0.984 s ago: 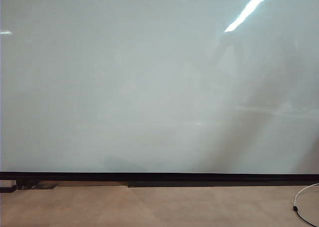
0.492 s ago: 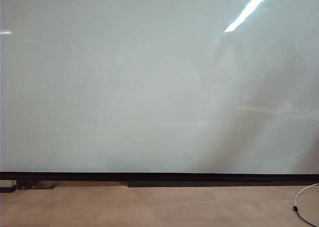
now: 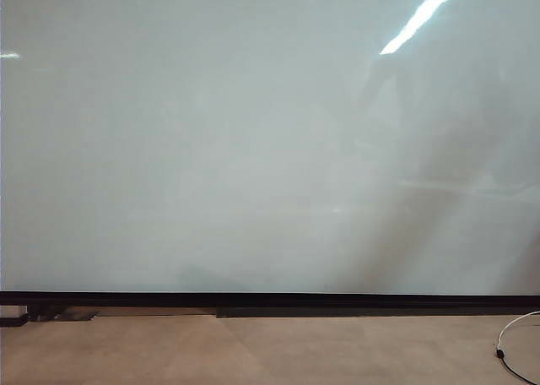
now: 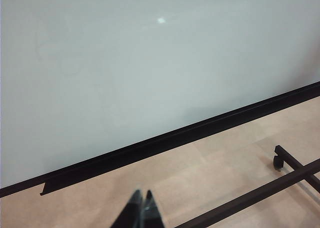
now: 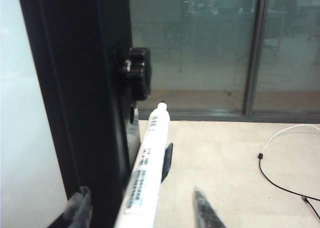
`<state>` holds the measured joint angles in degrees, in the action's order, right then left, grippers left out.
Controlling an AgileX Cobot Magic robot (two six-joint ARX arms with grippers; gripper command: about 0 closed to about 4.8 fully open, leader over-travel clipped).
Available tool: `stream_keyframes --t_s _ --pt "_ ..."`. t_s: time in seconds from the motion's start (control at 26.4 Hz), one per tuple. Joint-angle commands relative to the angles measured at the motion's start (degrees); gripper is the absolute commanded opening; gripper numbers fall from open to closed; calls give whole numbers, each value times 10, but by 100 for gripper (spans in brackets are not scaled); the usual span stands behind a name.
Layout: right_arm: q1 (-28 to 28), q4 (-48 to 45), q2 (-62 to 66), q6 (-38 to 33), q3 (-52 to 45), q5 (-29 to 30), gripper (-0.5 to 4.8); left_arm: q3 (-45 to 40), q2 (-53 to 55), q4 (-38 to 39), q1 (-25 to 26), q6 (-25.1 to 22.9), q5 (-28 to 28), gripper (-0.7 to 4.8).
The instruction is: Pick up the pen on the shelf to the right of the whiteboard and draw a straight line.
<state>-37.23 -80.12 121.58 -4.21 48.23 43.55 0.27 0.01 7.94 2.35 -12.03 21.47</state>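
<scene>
The whiteboard [image 3: 253, 149] fills the exterior view, and neither gripper shows there. No straight line is in view on it. In the right wrist view the pen [image 5: 150, 158], a white barrel with small print, lies along the board's black side frame [image 5: 80, 88]. The shelf under it is mostly hidden. My right gripper [image 5: 140, 195] is open around the pen, with a gap between the barrel and each finger [image 5: 80, 208]. My left gripper [image 4: 142, 200] is shut with nothing in it, well above the floor in front of the whiteboard [image 4: 150, 63].
A black knob [image 5: 137, 73] sticks out of the frame just beyond the pen's tip. A white-and-black cable [image 5: 280, 158] lies on the floor [image 3: 506, 343]. A black stand bar with a caster [image 4: 280, 163] crosses the floor. Glass partitions [image 5: 225, 48] stand behind.
</scene>
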Motion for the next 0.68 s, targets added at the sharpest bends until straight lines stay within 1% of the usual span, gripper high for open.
stream_keyframes --t_s 0.04,0.23,0.53,0.57,0.68 --pt "3 -9 -2 -3 6 3 247 1 0 7 0 -9 4 -5" --pt "14 -9 -2 -3 9 9 241 1 0 7 0 -13 5 -5" --pt "9 -8 -2 -3 8 10 241 1 0 7 0 -13 5 -5" --pt "6 -8 -2 -3 8 10 236 1 0 7 0 -13 5 -5" --pt "5 -8 -2 -3 8 12 200 1 0 7 0 -13 5 -5"
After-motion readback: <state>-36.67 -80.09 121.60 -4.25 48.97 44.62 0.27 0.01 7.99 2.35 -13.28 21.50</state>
